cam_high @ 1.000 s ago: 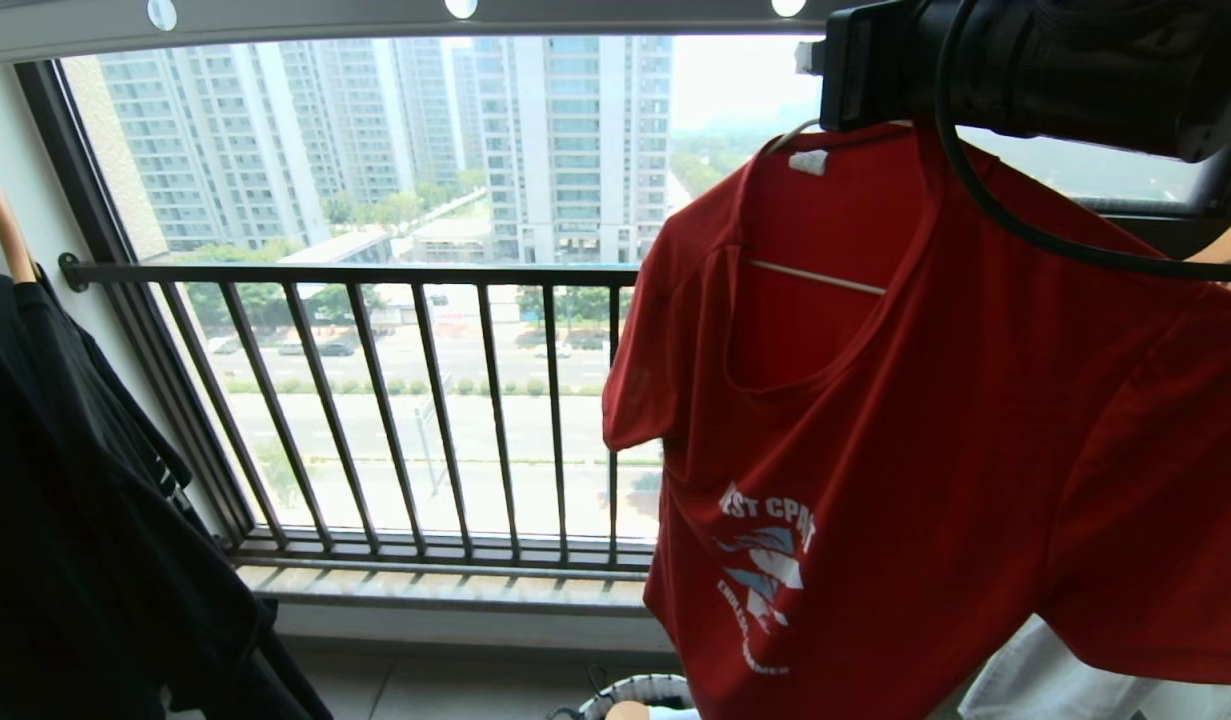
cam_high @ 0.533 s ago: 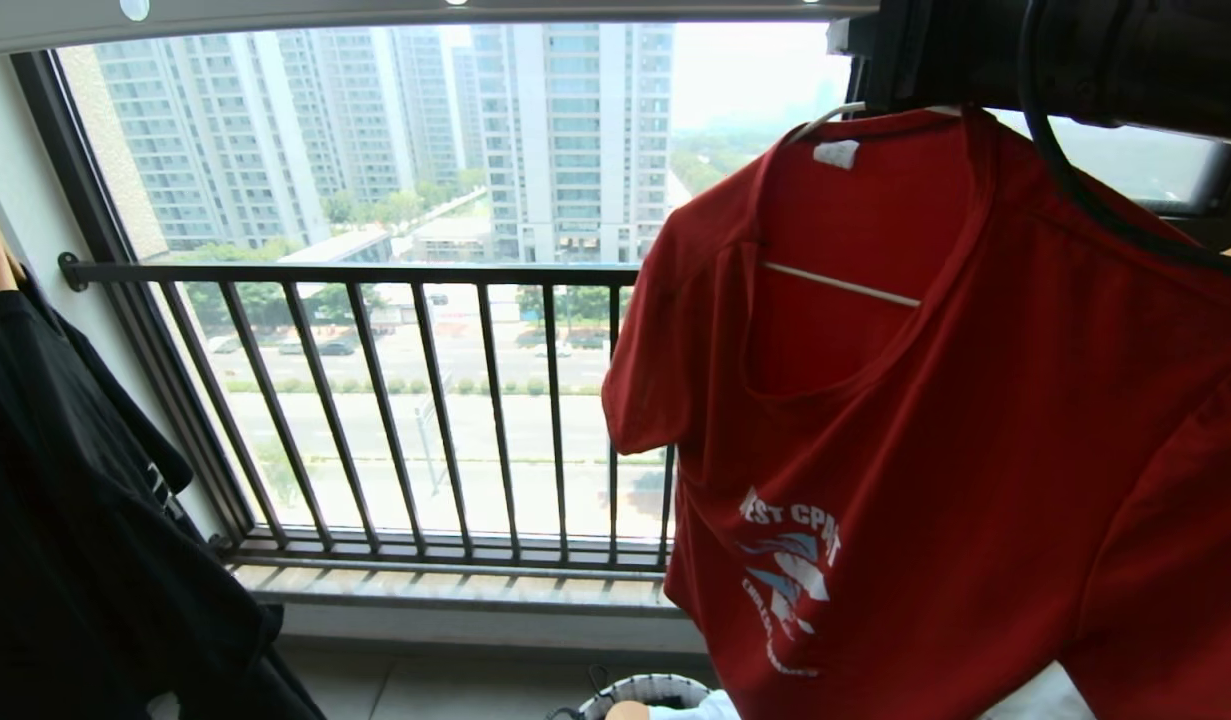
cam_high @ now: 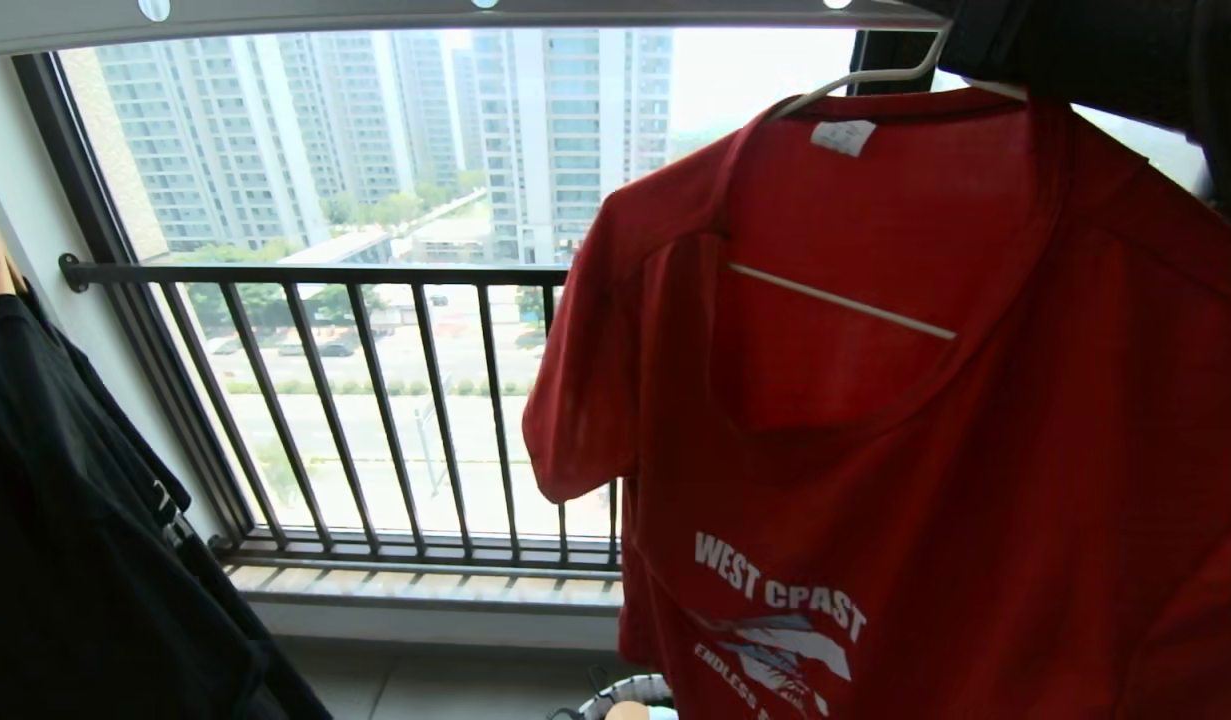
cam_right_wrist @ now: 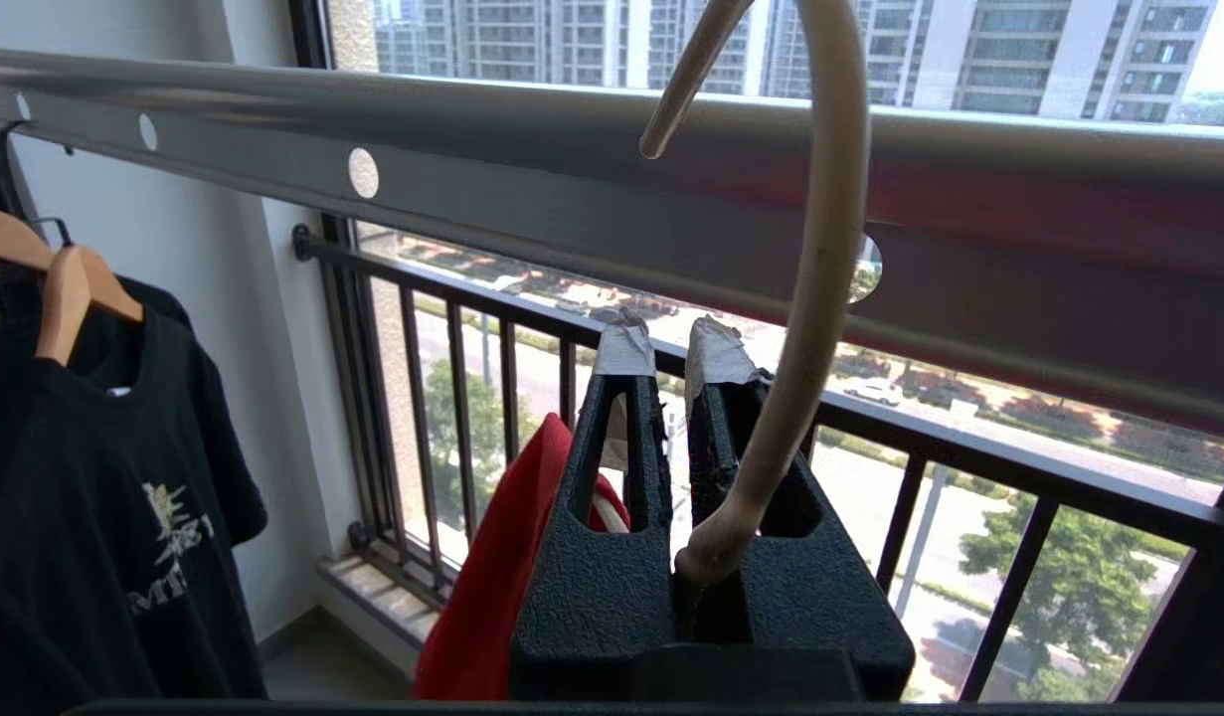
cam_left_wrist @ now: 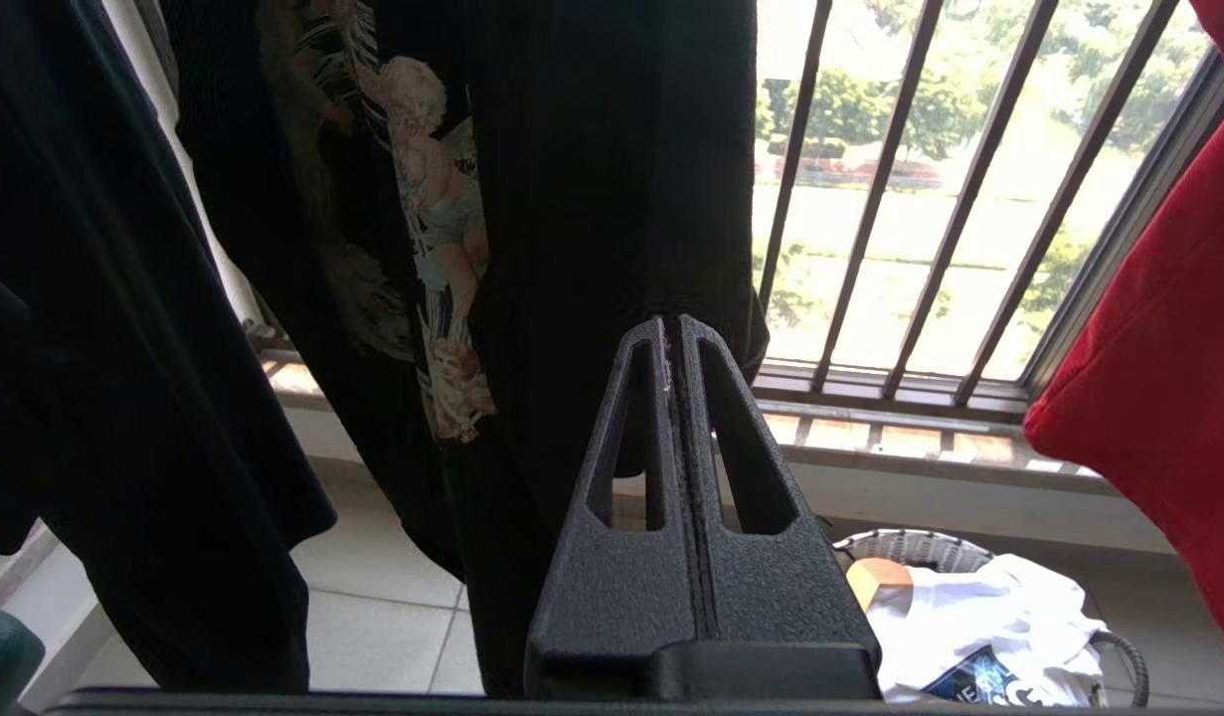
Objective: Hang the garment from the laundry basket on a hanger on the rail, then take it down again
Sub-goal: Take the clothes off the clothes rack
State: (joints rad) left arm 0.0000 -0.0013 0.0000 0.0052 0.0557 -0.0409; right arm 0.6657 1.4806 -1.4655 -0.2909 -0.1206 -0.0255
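the red t-shirt (cam_high: 905, 420) drapes on the wire hanger (cam_right_wrist: 810, 288), lifted off the rail (cam_right_wrist: 572, 189) to be taken down; the right gripper (cam_right_wrist: 671, 343) clamps the hanger's neck; the left gripper (cam_left_wrist: 671, 328) idles, pressed closed on nothing.

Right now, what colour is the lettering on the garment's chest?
White lettering on the red garment; it shows best in the head view.

Legible print: one garment only.
The red T-shirt (cam_high: 925, 450) carries white chest lettering "WEST CPAST", with a line beginning "ENDLESS" beneath, cut off. Its neck label (cam_high: 843, 136) and the black shirt's print (cam_right_wrist: 169, 557) cannot be read.
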